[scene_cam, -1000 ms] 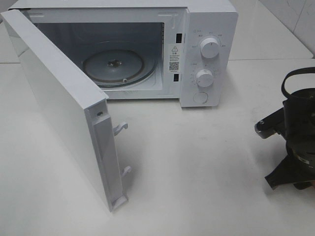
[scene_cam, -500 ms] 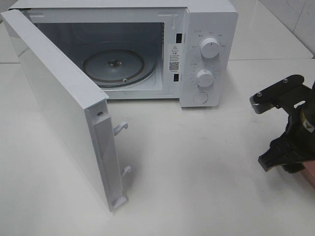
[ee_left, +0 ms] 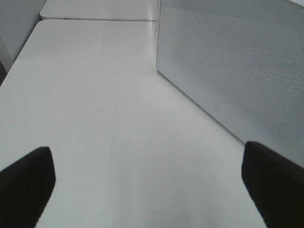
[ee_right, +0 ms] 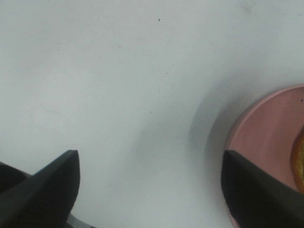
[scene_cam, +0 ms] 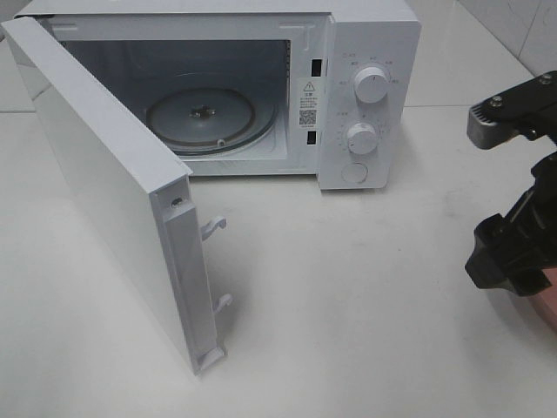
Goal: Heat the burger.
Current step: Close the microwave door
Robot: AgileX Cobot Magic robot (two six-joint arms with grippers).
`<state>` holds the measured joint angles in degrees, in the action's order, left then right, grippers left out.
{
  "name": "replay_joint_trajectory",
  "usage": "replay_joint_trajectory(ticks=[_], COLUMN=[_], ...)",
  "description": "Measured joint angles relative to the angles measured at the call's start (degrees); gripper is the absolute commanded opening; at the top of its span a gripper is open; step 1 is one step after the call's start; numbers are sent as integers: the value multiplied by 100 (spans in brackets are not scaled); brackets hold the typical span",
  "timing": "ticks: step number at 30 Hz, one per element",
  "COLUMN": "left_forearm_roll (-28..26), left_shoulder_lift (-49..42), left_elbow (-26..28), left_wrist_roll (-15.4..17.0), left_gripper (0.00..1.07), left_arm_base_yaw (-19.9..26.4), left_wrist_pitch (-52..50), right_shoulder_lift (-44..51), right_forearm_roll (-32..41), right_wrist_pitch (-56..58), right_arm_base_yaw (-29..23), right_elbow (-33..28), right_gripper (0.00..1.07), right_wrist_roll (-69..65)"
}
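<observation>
Only a golden-brown sliver of the burger (ee_right: 299, 160) shows, lying on a pink plate (ee_right: 266, 137) at the edge of the right wrist view. My right gripper (ee_right: 149, 194) hangs above the table beside that plate, open, with only bare table between its fingers; one finger (ee_right: 256, 190) reaches over the plate's rim. In the high view the right gripper (scene_cam: 513, 252) is at the far right edge, over a strip of the pink plate (scene_cam: 546, 306); the burger is hidden there. My left gripper (ee_left: 147, 190) is open over bare table, next to the microwave door's outer face (ee_left: 237, 71).
The white microwave (scene_cam: 370, 52) stands at the back, its door (scene_cam: 104, 174) swung wide toward the front left. Its glass turntable (scene_cam: 209, 117) carries nothing. Two knobs (scene_cam: 371, 87) and a button sit on its right panel. White table (scene_cam: 348, 305) stretches between microwave and right gripper.
The right arm has lifted and shifted slightly left in the high view, its jaws have spread wider, and the pink plate's rim now shows beneath it. The microwave and left gripper are unchanged.
</observation>
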<state>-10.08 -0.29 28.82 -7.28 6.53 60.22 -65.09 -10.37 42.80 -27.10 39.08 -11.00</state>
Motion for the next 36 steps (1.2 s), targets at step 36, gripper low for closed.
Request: replay_joint_trajectory(ticks=[36], left_forearm_roll=[0], left_shoulder_lift=[0], left_elbow=[0], left_wrist_roll=[0], left_gripper=[100], left_arm_base_yaw=[0], left_wrist_pitch=[0], right_shoulder_lift=[4503], right_forearm_roll=[510], right_wrist_pitch=[1593], right_arm_base_yaw=[785], right_elbow=[-791], right_gripper=[76], right_wrist_roll=[453])
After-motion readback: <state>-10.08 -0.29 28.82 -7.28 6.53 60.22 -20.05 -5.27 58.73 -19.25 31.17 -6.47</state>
